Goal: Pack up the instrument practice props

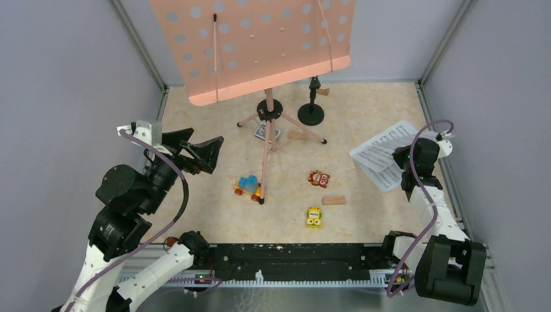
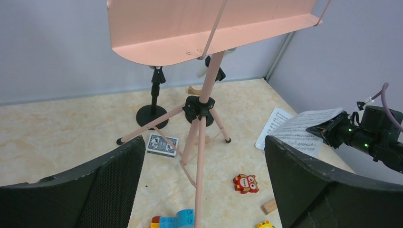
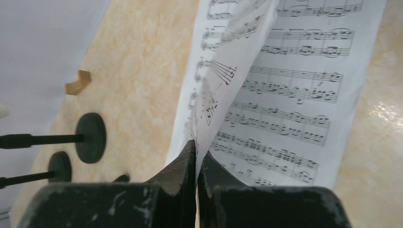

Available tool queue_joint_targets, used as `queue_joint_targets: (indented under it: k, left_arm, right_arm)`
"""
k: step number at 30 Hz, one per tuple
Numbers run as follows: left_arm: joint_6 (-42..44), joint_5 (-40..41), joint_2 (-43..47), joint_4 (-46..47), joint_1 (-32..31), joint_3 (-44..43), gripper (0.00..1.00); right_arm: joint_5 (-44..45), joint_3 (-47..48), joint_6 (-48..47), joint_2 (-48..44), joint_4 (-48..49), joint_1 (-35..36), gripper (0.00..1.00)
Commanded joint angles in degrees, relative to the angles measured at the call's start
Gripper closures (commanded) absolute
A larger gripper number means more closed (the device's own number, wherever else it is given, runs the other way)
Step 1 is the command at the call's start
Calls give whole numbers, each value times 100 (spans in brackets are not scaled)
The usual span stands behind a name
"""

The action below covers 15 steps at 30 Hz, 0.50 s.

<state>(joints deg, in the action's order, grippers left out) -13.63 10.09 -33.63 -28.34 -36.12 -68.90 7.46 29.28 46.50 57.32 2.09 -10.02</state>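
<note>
right end effector [image 3: 196, 145] clamped on sheet-music page [image 3: 228, 61], 3 o'clock side of counter [image 1: 364, 110] | left end effector [image 1: 198, 148] wide, empty | pink music stand [image 1: 260, 45] upright at its 2 o'clock, nearer left arm

The top external camera hangs above and behind both arm bases, looking steeply down over the whole desk [image 1: 370, 110] to its far walls. The left wrist camera rides behind the left end effector [image 2: 203, 156], raised well off the desk, facing forward and slightly down; the pink music stand [image 2: 205, 109] stands ahead between its pads [image 2: 109, 180], the right end effector [image 2: 328, 132] off to the right. The right wrist camera sits low and very near, looking past its fingers [image 3: 176, 175] at the sheet-music pages [image 3: 285, 90], with two mic holders [image 3: 90, 137] to the left. All three views share those pages
</note>
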Motion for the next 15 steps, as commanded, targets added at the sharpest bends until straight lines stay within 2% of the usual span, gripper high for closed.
queue_joint_targets:
  k: [1,7,8,13,14,15]
  left_arm:
    - [-53,21,125,-10,-13,59,1]
    - [-60,31,148,-25,-11,108,1]
    - [-61,21,146,-16,-9,125,1]
    - [-96,-50,131,22,-12,208,1]
    - [-103,-52,136,14,-15,230,1]
    - [-105,-55,145,5,-14,237,1]
  right_arm:
    - [41,419,-557,386,-387,-148,100]
    - [212,381,-717,553,-769,-245,100]
    - [288,370,-723,548,-804,-245,98]
    - [695,400,-738,561,-1023,-261,74]
    - [771,414,-739,569,-1078,-263,67]
    - [845,432,-727,584,-1143,-266,56]
